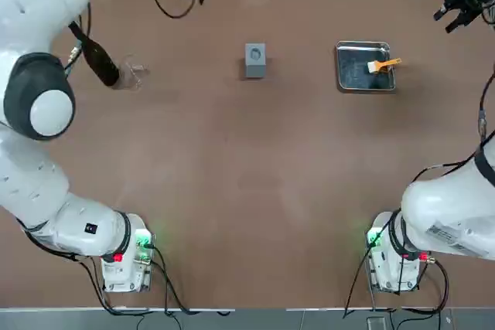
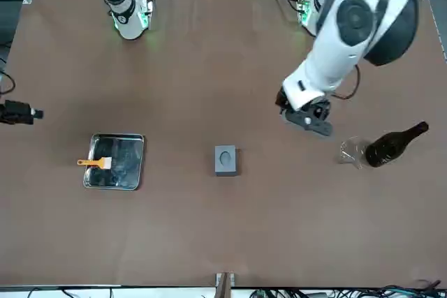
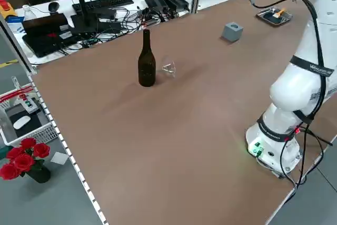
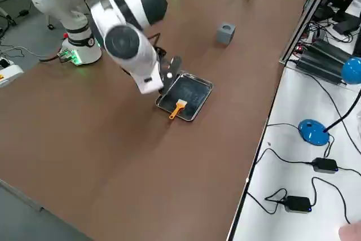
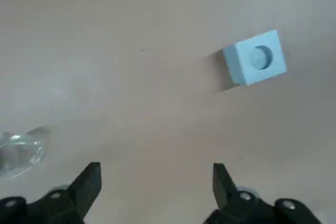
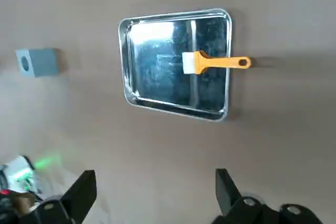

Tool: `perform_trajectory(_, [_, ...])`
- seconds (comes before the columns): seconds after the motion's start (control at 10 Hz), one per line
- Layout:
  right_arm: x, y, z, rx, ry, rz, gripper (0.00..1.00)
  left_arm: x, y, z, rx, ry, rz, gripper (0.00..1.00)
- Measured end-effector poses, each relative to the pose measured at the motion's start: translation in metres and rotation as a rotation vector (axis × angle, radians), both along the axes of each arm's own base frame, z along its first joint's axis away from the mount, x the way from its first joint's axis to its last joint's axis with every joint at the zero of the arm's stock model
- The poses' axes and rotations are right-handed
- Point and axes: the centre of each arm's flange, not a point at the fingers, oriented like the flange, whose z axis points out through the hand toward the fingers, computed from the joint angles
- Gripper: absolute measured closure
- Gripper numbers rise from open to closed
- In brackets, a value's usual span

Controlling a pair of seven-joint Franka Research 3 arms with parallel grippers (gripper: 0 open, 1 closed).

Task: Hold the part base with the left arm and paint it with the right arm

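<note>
Part base [image 1: 255,60], a small grey block with a round hole on top, sits alone mid-table between a steel tray [image 1: 345,75] and a dark bottle [image 2: 395,144]. Left gripper [image 5: 156,182] hovers above the table near the bottle and a clear glass [image 2: 352,151] lying beside it, fingers spread wide and holding nothing. Right gripper [image 6: 153,187] hangs beyond the tray toward the table's right side, fingers also wide apart and empty. Inside the tray lies a brush [image 6: 214,62] with an orange handle, which pokes over the rim. No readable writing shows on any of these.
</note>
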Motion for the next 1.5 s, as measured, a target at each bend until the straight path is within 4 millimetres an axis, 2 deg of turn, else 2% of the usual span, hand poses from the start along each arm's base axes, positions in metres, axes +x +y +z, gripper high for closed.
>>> perform_trajectory(0.2, [0.010,-0.012,-0.078,0.131,0.044,-0.080,0.00,-0.006,-0.038,-0.028,-0.014,0.001,-0.045,0.13])
perform_trajectory(0.3, [0.018,-0.019,-0.110,0.175,0.047,-0.106,0.00,-0.007,-0.051,-0.042,-0.021,0.003,-0.062,0.16])
perform_trajectory(0.5, [0.029,-0.026,-0.154,0.256,0.044,-0.161,0.00,-0.003,-0.065,-0.065,-0.043,-0.006,-0.077,0.48])
perform_trajectory(0.6, [0.030,-0.029,-0.168,0.285,0.042,-0.174,0.00,0.002,-0.067,-0.077,-0.053,-0.011,-0.082,0.50])
perform_trajectory(0.8, [0.039,-0.041,-0.185,0.323,-0.010,-0.159,0.00,0.004,-0.085,-0.104,-0.082,-0.026,-0.100,0.67])
perform_trajectory(1.1, [0.054,-0.049,-0.198,0.309,-0.077,-0.108,0.00,0.003,-0.113,-0.152,-0.079,-0.069,-0.157,0.81])
perform_trajectory(1.3, [0.054,-0.050,-0.216,0.313,-0.084,-0.088,0.00,0.005,-0.118,-0.189,-0.075,-0.058,-0.169,0.99])
perform_trajectory(1.5, [0.051,-0.048,-0.233,0.323,-0.082,-0.073,0.00,0.009,-0.120,-0.210,-0.090,-0.061,-0.171,0.99])
